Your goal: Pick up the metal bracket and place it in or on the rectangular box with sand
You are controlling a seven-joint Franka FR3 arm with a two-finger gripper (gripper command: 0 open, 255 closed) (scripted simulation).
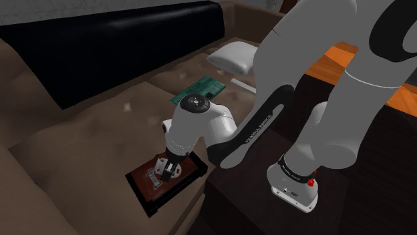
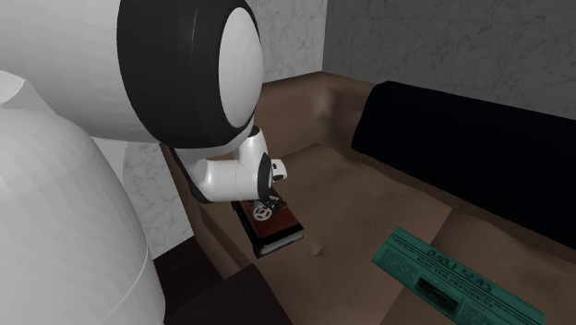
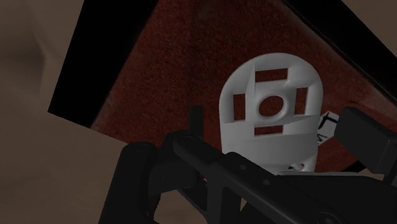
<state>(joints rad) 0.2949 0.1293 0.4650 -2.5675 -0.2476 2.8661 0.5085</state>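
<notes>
Hovering low over the rectangular box [image 1: 148,200], my gripper [image 1: 166,172] is hanging just above its reddish sand in the shoulder view. The box is sitting on the brown sofa [image 1: 80,140], and the pale bracket is showing around my fingertips under the hand. Turning to the second exterior view, I am seeing the pale grey bracket [image 2: 263,211] apparently resting on the sand, inside the box's dark rim and directly beneath my hand. Looking along the wrist view, I am seeing my fingers [image 3: 366,137] standing apart on either side of the bracket, with slivers of sand showing between each one and it, so I am judging the hand to be open and gripping nothing. The placing is looking done to me; what is remaining is lifting clear of the box without nudging the bracket.
</notes>
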